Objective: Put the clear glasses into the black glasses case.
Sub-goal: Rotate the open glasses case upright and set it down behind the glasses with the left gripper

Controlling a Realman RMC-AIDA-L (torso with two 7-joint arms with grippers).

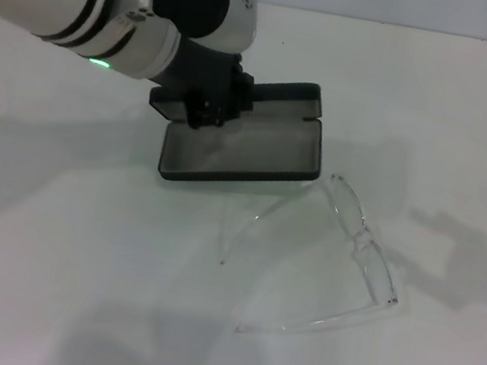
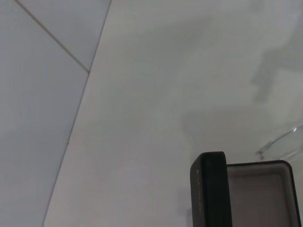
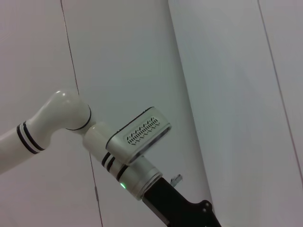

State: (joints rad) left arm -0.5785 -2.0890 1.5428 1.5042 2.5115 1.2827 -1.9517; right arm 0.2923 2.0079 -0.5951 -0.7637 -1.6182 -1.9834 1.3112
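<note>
The black glasses case (image 1: 240, 156) is held open above the white table, grey lining up, with its lid (image 1: 286, 99) behind it. My left gripper (image 1: 207, 110) is up above the table, gripping the case by its lid, left of the middle. The left wrist view shows the lid's black edge (image 2: 211, 189) close up, the lining beside it, and a curve of the clear glasses (image 2: 279, 141) beyond. The clear glasses (image 1: 365, 244) lie unfolded on the table just right of and in front of the case, one temple arm (image 1: 255, 223) reaching along the case's front. The right gripper is out of view.
The white table (image 1: 50, 235) stretches bare to the left and front of the case. In the right wrist view only the left arm (image 3: 137, 142) and pale wall panels appear.
</note>
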